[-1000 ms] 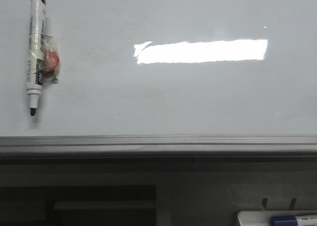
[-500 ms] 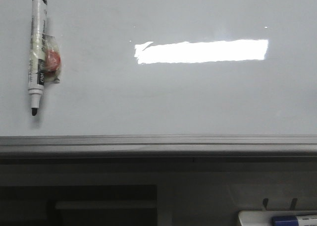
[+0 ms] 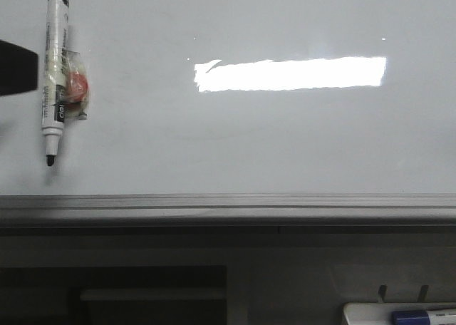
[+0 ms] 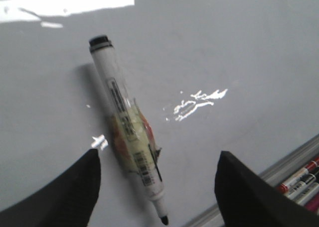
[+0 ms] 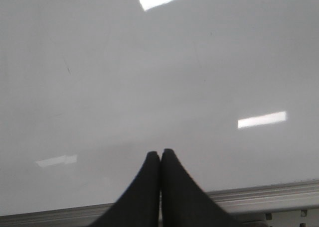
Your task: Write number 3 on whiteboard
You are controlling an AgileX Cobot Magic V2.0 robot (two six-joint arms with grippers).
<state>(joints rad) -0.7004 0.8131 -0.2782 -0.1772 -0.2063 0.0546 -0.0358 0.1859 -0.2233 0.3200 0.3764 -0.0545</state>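
Observation:
The whiteboard (image 3: 285, 147) is glossy pale grey-white with a bright rectangular light reflection; no number 3 shows on it. A white marker (image 3: 53, 75) with black tip down hangs at its upper left, taped to a red magnet. A black part of my left gripper (image 3: 14, 67) enters at the left edge, beside the marker. In the left wrist view my left gripper (image 4: 158, 184) is open and empty, its fingers apart on either side of the marker (image 4: 127, 127). My right gripper (image 5: 160, 155) is shut and empty before the bare whiteboard (image 5: 149, 77).
A grey metal rail (image 3: 228, 207) runs along the board's bottom edge. Below it at the right, a white tray (image 3: 399, 315) holds a blue-capped marker. Several more markers (image 4: 301, 179) lie below the rail in the left wrist view.
A black part of my left gripper has come into the front view at the left edge, next to the marker. The marker and board have not moved.

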